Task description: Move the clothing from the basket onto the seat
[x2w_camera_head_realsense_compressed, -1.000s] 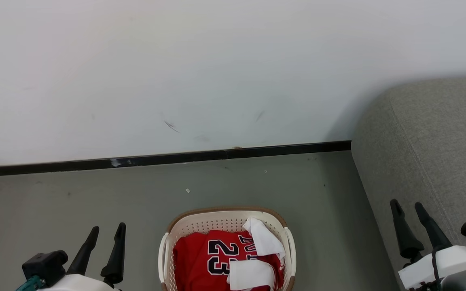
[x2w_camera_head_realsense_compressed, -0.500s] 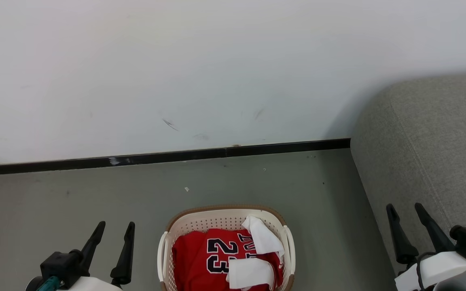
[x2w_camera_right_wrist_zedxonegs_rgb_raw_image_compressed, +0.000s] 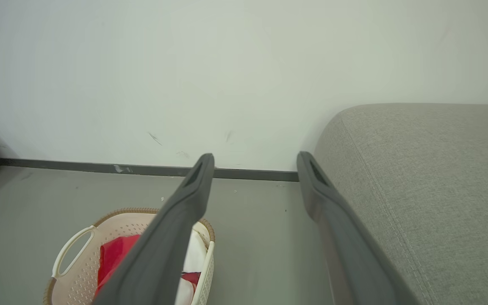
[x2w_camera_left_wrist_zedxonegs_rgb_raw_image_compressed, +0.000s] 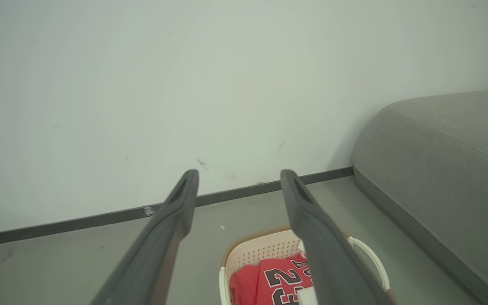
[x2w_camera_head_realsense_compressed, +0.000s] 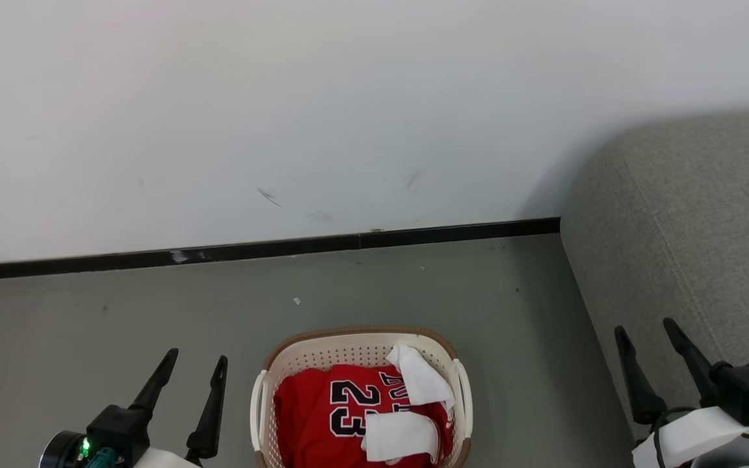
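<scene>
Clothing (x2w_camera_head_realsense_compressed: 322, 416) lies in the basket (x2w_camera_head_realsense_compressed: 355, 339) on the floor (x2w_camera_head_realsense_compressed: 121, 312), near the seat (x2w_camera_head_realsense_compressed: 693, 214); I see my left gripper (x2w_camera_head_realsense_compressed: 197, 355) and right gripper (x2w_camera_head_realsense_compressed: 644, 326) both spread wide, holding nothing

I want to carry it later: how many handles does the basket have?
2. The left handle is on the basket's left wall, the right handle on its right wall. Its near end is out of frame, so more may be hidden.
</scene>
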Tool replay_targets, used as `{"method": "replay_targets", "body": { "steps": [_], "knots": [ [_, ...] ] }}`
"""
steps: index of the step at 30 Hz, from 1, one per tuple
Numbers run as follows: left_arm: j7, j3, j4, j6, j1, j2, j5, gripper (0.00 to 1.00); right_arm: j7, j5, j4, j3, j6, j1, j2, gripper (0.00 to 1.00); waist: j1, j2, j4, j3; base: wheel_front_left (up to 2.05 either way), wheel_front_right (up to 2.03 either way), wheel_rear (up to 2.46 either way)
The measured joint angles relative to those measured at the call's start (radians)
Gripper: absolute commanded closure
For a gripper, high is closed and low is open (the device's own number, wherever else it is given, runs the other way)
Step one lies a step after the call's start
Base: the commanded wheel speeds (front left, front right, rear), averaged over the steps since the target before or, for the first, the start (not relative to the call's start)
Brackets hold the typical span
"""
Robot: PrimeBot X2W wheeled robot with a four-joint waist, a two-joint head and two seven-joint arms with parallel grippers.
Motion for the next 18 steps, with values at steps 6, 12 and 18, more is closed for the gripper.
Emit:
{"method": "replay_targets", "body": {
  "steps": [6, 12, 18],
  "knots": [
    [0.000, 0.006, 0.000, -0.001, 0.000, -0.004, 0.008, 0.00, 0.000, 0.000, 0.000, -0.002, 0.000, 0.000, 0.005, 0.00, 0.0000, 0.0000, -0.001, 0.007, 0.00, 0.00, 0.00],
    [0.000, 0.012, 0.001, -0.009, 0.003, -0.008, 0.010, 0.00, 0.000, 0.000, -0.002, 0.001, 0.000, 0.000, 0.011, 0.00, -0.0001, 0.0000, -0.001, 0.018, 0.00, 0.00, 0.00],
    [0.000, 0.012, 0.005, -0.010, 0.004, -0.010, 0.020, 0.00, 0.000, 0.000, -0.003, 0.005, 0.000, 0.000, 0.016, 0.00, -0.0001, 0.0000, -0.003, 0.034, 0.00, 0.00, 0.00]
  ]
}}
